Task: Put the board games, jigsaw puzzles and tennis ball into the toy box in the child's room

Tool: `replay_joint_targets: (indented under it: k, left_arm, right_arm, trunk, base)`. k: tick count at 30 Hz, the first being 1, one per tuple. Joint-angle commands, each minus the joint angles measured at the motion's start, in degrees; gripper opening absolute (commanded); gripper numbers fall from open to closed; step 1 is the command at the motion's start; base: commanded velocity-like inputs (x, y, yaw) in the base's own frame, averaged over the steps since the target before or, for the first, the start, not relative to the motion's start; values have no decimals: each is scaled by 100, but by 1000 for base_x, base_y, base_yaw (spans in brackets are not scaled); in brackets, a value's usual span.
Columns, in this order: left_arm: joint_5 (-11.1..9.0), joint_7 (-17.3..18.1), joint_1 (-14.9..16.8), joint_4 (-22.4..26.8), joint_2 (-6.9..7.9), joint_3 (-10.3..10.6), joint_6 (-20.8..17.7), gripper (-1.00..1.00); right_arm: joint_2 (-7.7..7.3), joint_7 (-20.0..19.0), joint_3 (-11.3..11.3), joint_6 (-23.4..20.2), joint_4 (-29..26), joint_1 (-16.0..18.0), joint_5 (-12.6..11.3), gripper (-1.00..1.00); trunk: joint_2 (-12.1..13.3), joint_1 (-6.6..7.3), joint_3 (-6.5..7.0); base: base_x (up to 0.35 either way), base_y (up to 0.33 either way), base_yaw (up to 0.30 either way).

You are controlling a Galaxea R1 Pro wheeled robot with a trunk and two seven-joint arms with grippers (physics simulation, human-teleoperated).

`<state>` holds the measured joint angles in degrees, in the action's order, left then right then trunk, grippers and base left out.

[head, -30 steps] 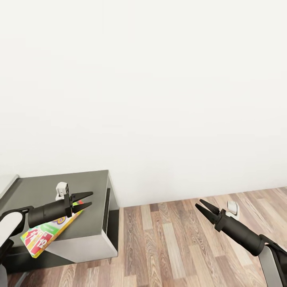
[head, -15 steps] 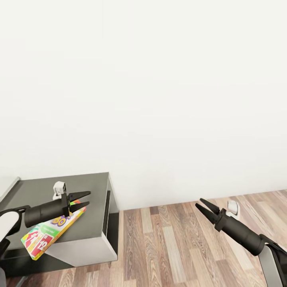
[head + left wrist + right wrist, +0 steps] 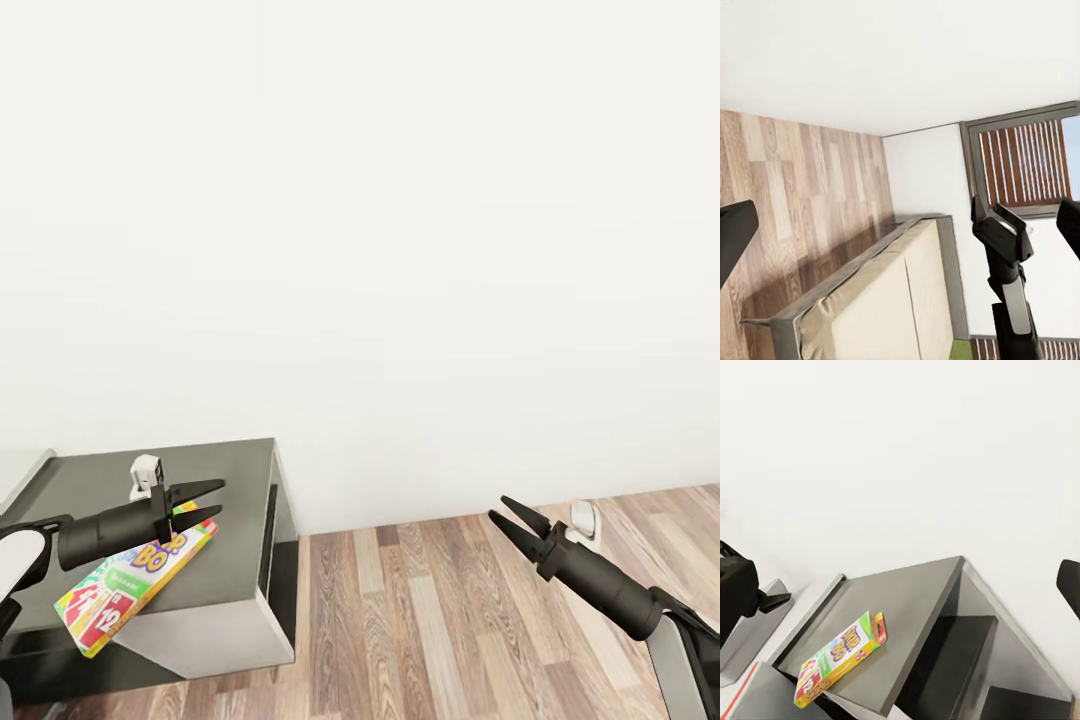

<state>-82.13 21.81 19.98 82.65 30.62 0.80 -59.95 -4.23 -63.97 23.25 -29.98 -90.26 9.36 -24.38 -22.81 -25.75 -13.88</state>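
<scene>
The left gripper covers one corner of the board game, so the head view does not settle whether its fingers pinch that corner or only hover over it; the jaws stand wide open and I cannot tell if they hold anything. In the right wrist view the board game lies flat on the dark-grey top of the side unit with one end reaching past the unit's front edge, and no fingers show on it there. The right gripper hangs over the wood floor with its jaws spread open and nothing between them; its arm is cut off at the picture's corner. A small white object is mounted on the left gripper's wrist, too small to name, and a small white fitting sits on the right gripper's wrist. Compared with a second ago, the whole head view has shifted slightly, the side unit sitting a little differently in the picture, and the left gripper has drawn back somewhat, baring more of the game's print. The left wrist view shows the bed with its cream mattress, plank floor, white walls and a grey-framed window.
</scene>
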Motion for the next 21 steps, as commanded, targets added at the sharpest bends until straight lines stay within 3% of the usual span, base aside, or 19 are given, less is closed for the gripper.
replay_joint_targets:
  k: [1, 5, 11, 21]
  left_arm:
    - [40, 50, 6, -3, 4, 6, -5, 100]
    - [40, 51, 6, -3, 7, 5, -5, 100]
    - [41, 51, 6, -3, 12, 7, -5, 100]
    - [41, 51, 6, -3, 9, 7, -5, 100]
  right_arm:
    - [0, -3, -6, -45, -1, 4, -23, 100]
    - [1, 27, -124, -39, 1, 4, -6, 100]
    - [5, 199, -487, -31, 23, 4, 15, 100]
    - [5, 1770, -1150, -172, 180, 23, -40, 100]
  trunk:
    - [-11, -3, -1]
    - [-11, -3, 36]
    - [-11, -3, 90]
    - [-11, -3, 166]
  base:
    - [-5, 0, 62]
    - [-59, 47, 77]
    - [-127, 127, 119]
    - [-26, 28, 188]
